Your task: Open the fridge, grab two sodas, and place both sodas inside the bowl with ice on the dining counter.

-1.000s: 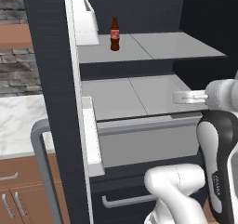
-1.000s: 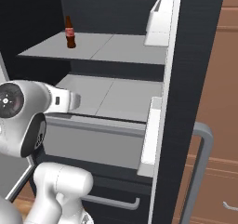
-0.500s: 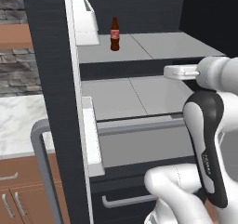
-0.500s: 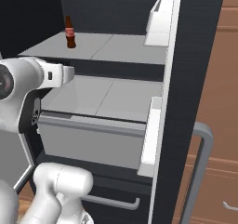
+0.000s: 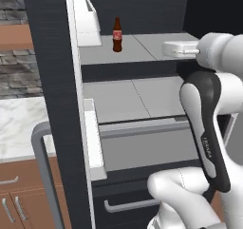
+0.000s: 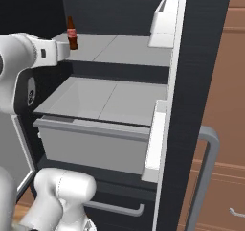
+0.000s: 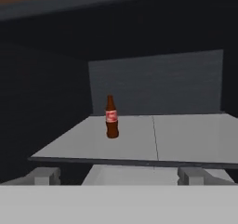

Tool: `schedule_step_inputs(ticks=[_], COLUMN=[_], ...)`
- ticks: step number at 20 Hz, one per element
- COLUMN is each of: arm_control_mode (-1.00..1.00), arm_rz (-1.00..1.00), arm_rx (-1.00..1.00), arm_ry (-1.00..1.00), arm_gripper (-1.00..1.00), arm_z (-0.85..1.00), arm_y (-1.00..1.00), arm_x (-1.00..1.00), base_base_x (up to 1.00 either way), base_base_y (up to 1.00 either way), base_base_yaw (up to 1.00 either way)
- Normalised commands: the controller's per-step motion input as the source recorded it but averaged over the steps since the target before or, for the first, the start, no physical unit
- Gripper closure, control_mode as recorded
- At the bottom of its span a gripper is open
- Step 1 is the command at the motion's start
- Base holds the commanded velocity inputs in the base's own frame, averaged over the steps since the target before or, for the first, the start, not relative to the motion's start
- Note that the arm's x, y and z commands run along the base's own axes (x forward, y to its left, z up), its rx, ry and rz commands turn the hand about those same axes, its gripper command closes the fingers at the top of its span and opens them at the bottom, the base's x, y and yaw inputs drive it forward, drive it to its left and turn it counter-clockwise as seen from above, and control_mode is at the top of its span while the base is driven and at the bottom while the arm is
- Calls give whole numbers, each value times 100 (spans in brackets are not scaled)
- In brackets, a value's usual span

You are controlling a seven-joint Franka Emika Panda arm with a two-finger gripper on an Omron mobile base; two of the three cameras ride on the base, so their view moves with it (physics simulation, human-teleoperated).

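The black fridge (image 5: 52,81) stands open, its door (image 6: 201,81) swung out beside the grey shelves. One soda (image 5: 117,34), a dark brown bottle with a red label, stands upright on the upper shelf (image 5: 147,45), near its back left. The same soda (image 6: 72,33) stands well past my hand, and straight ahead in the hand view (image 7: 111,117). My gripper (image 7: 118,176) is open and empty, held at the upper shelf's front edge and still well short of the bottle. The bowl with ice and the dining counter are out of view.
White door bins (image 5: 88,14) (image 6: 162,19) hang on the open door. Below the upper shelf are a lower shelf (image 5: 133,97) and a grey drawer (image 6: 91,144). The grey door handle (image 5: 42,176) juts forward. A marble counter (image 5: 19,123) on brown cabinets lies to the left.
My arm has lifted the hand from the lower shelf's height up to the upper shelf. The jaws stayed open, and the soda has not moved.
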Motion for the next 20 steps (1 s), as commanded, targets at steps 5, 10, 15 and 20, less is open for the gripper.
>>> schedule_step_inputs(ticks=[5,10,15,20], arm_control_mode=[-100,-100,-100,-100], arm_rz=[0,0,0,0], arm_rx=[0,0,0,0], arm_ry=[-1,1,0,0], arm_gripper=[-100,-100,-100,-100], arm_z=[2,-8,2,5], arm_y=[9,3,7,20], arm_x=[26,45,44,40], base_base_x=[0,0,0,0], base_base_y=[0,0,0,0], base_base_yaw=[0,0,0,0])
